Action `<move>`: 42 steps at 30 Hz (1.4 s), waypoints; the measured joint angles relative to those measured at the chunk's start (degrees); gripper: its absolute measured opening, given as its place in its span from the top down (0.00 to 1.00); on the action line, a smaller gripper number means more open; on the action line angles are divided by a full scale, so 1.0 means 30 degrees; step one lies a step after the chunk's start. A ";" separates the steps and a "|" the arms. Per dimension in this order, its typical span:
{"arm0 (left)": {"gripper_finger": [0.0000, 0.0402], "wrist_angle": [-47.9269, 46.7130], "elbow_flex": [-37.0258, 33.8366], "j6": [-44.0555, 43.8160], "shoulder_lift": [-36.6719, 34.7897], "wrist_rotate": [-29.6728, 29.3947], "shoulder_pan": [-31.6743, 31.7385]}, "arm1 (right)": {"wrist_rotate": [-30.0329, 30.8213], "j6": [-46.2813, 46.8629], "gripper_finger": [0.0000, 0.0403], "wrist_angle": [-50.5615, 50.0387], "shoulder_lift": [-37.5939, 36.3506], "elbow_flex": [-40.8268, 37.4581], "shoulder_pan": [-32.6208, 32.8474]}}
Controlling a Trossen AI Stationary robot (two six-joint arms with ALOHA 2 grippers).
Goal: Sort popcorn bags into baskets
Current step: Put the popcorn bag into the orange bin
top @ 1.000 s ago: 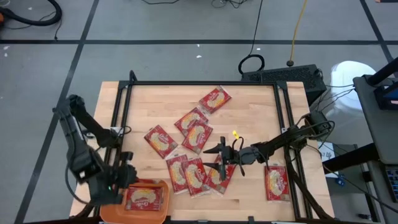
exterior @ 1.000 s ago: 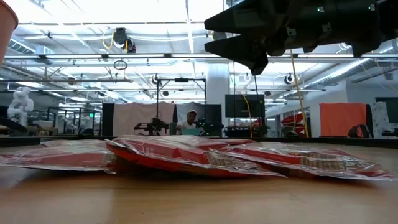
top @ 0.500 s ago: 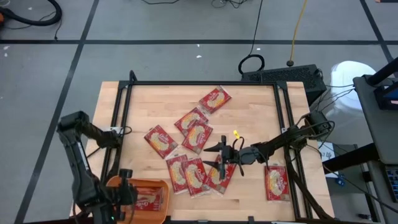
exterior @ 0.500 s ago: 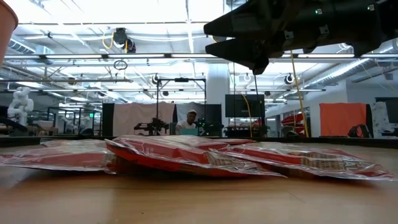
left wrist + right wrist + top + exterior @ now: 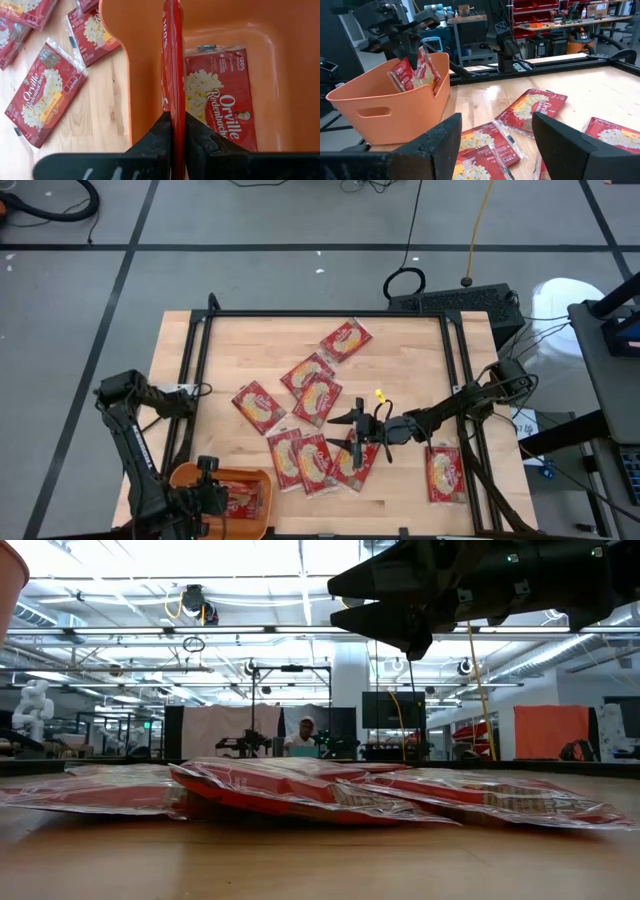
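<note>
The left gripper (image 5: pixel 178 131) is over the orange basket (image 5: pixel 190 476) at the near left corner of the table (image 5: pixel 410 360). Its two fingers are clenched on the edge of one red popcorn bag (image 5: pixel 173 65), which hangs edge-on inside the basket. A second popcorn bag (image 5: pixel 217 100) lies flat on the basket floor, just beside the held one. In the right wrist view the held bag stands above the basket rim, under the left gripper.

The right gripper (image 5: pixel 356 430) hovers above the table in the middle, over a group of bags near the front edge. Its fingers (image 5: pixel 440 145) are spread wide and they hold nothing.

The other bags lie flat on the wood. Three or four of them (image 5: pixel 310 460) overlap under and beside the right gripper. One bag (image 5: pixel 258 407) lies to the left of the centre, two (image 5: pixel 312 385) overlap in the centre, and one (image 5: pixel 346 339) lies farther back. One more bag (image 5: pixel 444 472) lies alone near the right edge of the table.

In the low view a person (image 5: pixel 308 736) sits far behind the table.
</note>
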 joint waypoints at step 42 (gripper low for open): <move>0.63 0.1254 -0.0368 -0.0792 -0.2865 0.0035 -0.0073 | -0.0020 0.0073 0.42 -0.0163 0.0015 0.0007 0.0051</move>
